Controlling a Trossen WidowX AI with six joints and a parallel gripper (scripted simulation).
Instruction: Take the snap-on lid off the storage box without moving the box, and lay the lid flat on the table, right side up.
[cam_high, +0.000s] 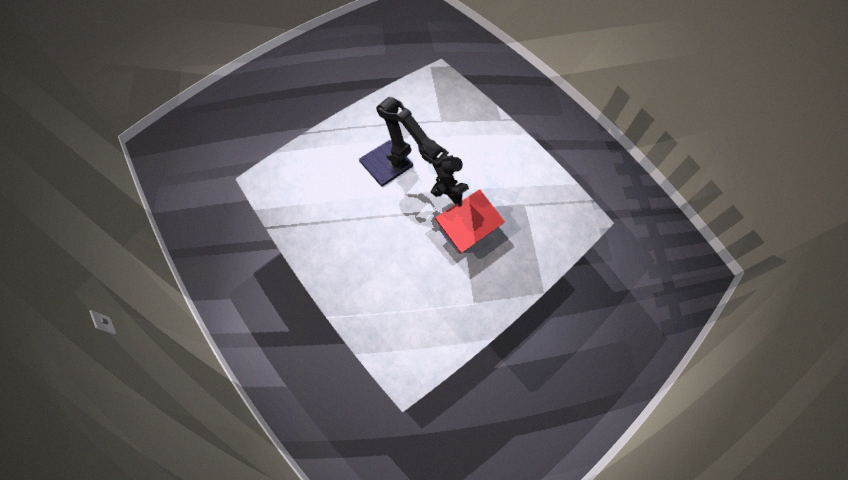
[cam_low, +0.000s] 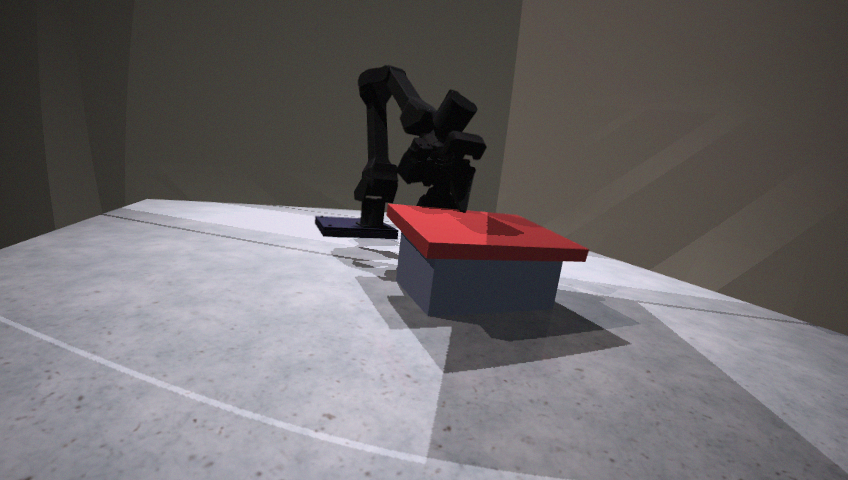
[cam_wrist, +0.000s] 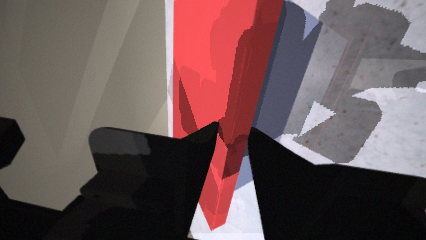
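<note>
A red lid (cam_high: 461, 233) (cam_low: 499, 237) (cam_wrist: 210, 45) is on top of the blue-grey storage box (cam_low: 493, 288) (cam_wrist: 295, 60), overhanging its sides. The lid's side toward the arm looks slightly raised, and its far front edge is low on the box. My gripper (cam_high: 460, 202) (cam_low: 455, 205) (cam_wrist: 233, 129) is shut on the lid's rim at the arm side, one finger over the top and one below. In the wrist view, the rim passes between the fingertips. The lower finger is hidden behind the lid in the exterior view. The box stands on the pale table (cam_high: 380, 273) (cam_low: 178, 333).
The dark blue base plate (cam_high: 374, 165) (cam_low: 339, 226) carries the arm, behind the box in the exterior view. The table's edges drop to a dark floor (cam_high: 333, 392). Shadows lie around the box.
</note>
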